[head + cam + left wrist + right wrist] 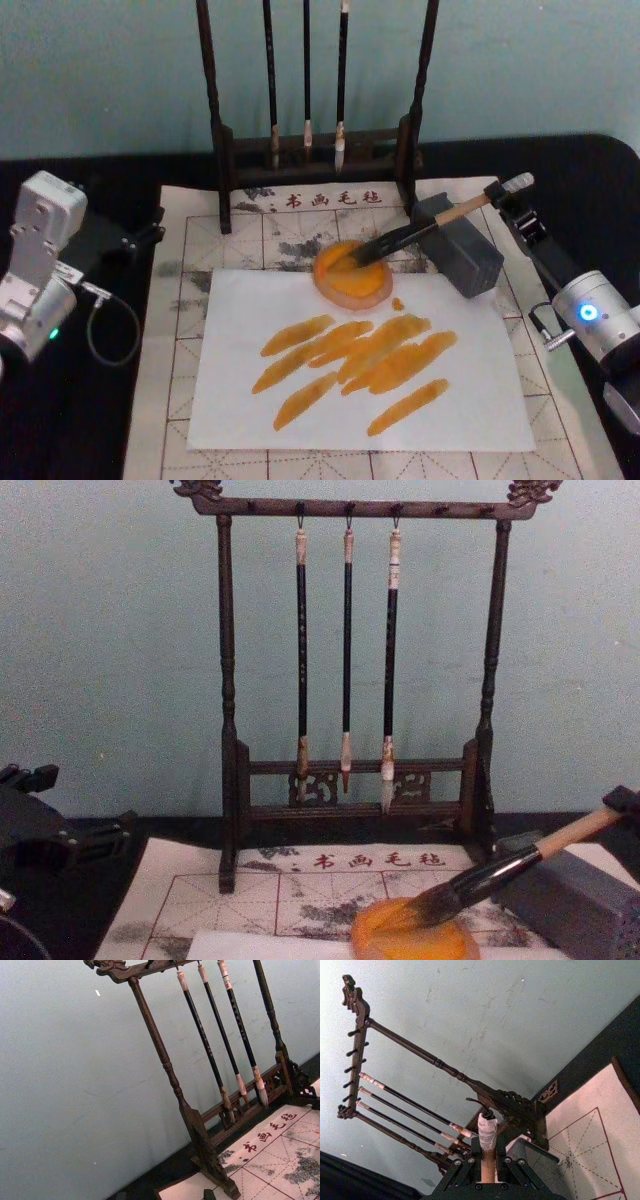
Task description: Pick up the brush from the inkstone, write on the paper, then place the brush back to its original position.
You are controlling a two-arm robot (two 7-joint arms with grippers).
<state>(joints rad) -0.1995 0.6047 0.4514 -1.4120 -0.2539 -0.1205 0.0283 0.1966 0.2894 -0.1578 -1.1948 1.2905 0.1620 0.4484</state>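
Observation:
The brush (430, 226) lies slanted, its dark bristles resting in the orange inkstone (352, 280) and its pale handle propped over a grey block (468, 258). My right gripper (500, 197) is shut on the handle's upper end, at the mat's far right. In the right wrist view the handle (488, 1150) stands clamped between the fingers of that gripper (488, 1167). The chest view shows the brush (500, 870) sloping down into the inkstone (410, 938). The white paper (470, 400) lies just in front of the inkstone, marked with several orange strokes. My left gripper (150, 228) is parked open at the left.
A dark wooden rack (310, 150) with three thin black-handled brushes stands behind the inkstone. The beige felt mat (190, 235) with red grid lines lies under the paper, on a black tabletop. A grey cable loops beside the left arm (40, 270).

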